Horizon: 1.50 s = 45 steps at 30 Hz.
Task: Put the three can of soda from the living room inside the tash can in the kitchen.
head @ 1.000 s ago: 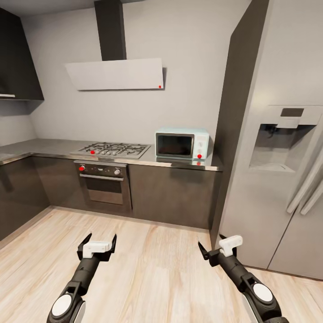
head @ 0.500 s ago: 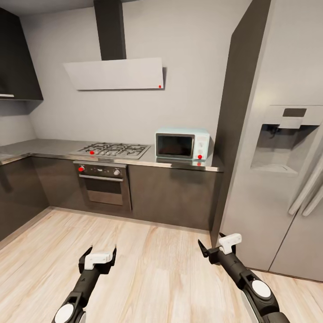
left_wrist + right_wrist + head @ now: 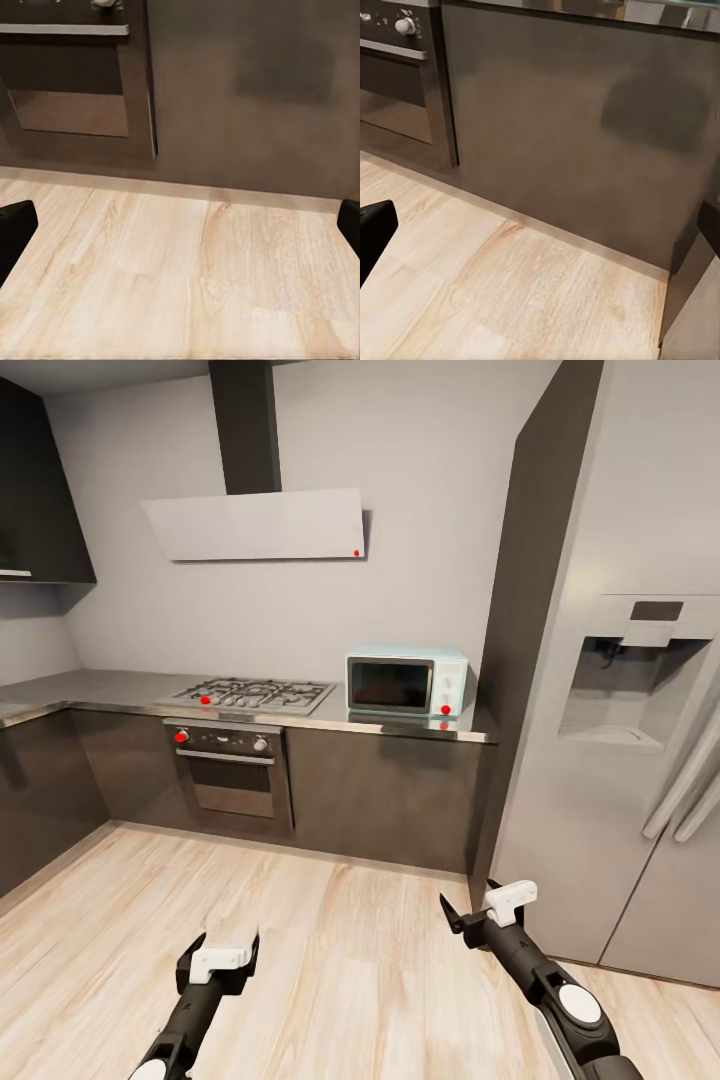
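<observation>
I stand in the kitchen (image 3: 300,660), facing a run of dark grey cabinets (image 3: 385,790) under a grey bench (image 3: 110,688). My left pincer (image 3: 219,948) hangs low over the light wood plank floor (image 3: 330,950), its two dark fingers spread wide with nothing between them; from my left wrist I see a dark fingertip at each edge and bare planks between, with the oven door (image 3: 71,97) and the cabinet front (image 3: 255,90) beyond. My right pincer (image 3: 470,916) is held out just in front of the large silver fridge (image 3: 620,760), also spread wide and holding nothing; from my right wrist a dark fingertip (image 3: 375,229) shows at each edge, and ahead lie the cabinet face (image 3: 585,127) and the oven's knob (image 3: 406,25). On the bench the gas hob (image 3: 250,693) sits above the built-in oven (image 3: 232,770), and the pale blue microwave (image 3: 406,680) stands near the dark panel beside the fridge. The white hood (image 3: 258,525) slants out from the wall above the hob. A water dispenser recess (image 3: 625,680) is set in the fridge door. I see the soda cans and the bin nowhere before me, so I cannot tell where they are.
</observation>
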{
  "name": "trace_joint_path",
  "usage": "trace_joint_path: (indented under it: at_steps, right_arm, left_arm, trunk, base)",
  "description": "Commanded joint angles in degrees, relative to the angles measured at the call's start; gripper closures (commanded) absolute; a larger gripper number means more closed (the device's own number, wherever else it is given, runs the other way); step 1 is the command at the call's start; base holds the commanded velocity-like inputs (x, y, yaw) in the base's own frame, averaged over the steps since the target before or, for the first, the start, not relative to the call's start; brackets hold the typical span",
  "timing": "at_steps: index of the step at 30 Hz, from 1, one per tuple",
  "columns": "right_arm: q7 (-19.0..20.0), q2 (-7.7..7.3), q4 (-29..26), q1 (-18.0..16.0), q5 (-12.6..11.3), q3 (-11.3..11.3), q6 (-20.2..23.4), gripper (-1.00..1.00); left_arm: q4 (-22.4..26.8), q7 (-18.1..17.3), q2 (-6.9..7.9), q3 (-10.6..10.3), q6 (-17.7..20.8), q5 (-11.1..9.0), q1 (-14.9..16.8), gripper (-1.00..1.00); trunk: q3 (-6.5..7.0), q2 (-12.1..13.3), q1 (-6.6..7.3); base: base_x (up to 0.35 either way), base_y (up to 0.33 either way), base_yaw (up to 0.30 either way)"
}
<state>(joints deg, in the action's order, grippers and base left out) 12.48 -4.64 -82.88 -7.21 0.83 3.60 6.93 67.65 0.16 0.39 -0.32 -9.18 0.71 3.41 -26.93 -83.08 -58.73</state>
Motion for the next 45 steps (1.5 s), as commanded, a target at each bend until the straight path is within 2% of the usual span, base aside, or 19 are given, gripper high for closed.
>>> trace_joint_path:
  at_steps: [1, 6, 25, 45]
  right_arm:
    - [-0.1, 0.03, 0.0, 0.0, 0.0, 0.0, 0.0, -1.0]
    - [-0.2, 0.07, 0.1, 0.0, -0.1, 0.0, -0.1, -1.0]
    - [-0.3, 0.21, 0.3, 0.0, 0.2, 0.1, -0.1, -1.0]
    - [-0.2, 0.25, 0.6, 0.0, 0.0, 0.4, -0.1, -1.0]
  left_arm:
    - [-1.0, 0.0, 0.0, 0.0, -0.5, 0.0, 0.0, -1.0]
    - [-2.7, -0.3, -0.03, 0.1, -1.4, -0.4, 0.0, -1.0]
    - [-2.9, -0.5, -0.04, 0.1, -1.5, -0.2, 0.0, -1.0]
    - [-3.0, -0.6, -0.04, 0.1, -1.5, -0.3, 0.0, -1.0]
  trunk:
    - [0.0, 0.0, 0.0]
    - [0.0, 0.0, 0.0]
    - [0.0, 0.0, 0.0]
    - [0.0, 0.0, 0.0]
  base:
    - [0.0, 0.0, 0.0]
    - [0.0, 0.0, 0.0]
    - [-0.003, 0.009, 0.0]
    - [-0.132, 0.216, 0.0]
